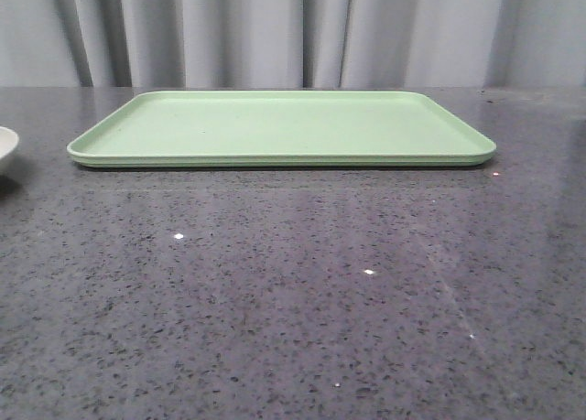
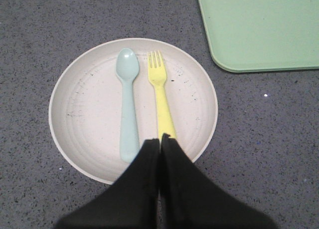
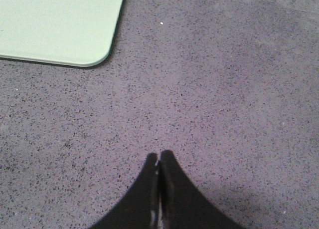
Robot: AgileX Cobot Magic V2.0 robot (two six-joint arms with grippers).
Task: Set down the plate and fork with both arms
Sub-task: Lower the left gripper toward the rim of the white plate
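Observation:
The off-white speckled plate [image 2: 89,109] lies on the grey table; only its rim [image 1: 5,145] shows at the front view's left edge. The yellow fork [image 2: 160,92] lies on the plate, tines away from the gripper, beside a pale blue spoon [image 2: 127,102]. My left gripper [image 2: 160,139] is shut and empty, hovering above the plate's near rim over the end of the fork's handle. My right gripper [image 3: 159,156] is shut and empty above bare table, apart from the tray's corner. Neither gripper shows in the front view.
A flat light-green tray [image 1: 284,127] lies at the back middle of the speckled grey table; its corners show in the left wrist view [image 2: 259,29] and the right wrist view [image 3: 55,24]. Grey curtains hang behind the table.

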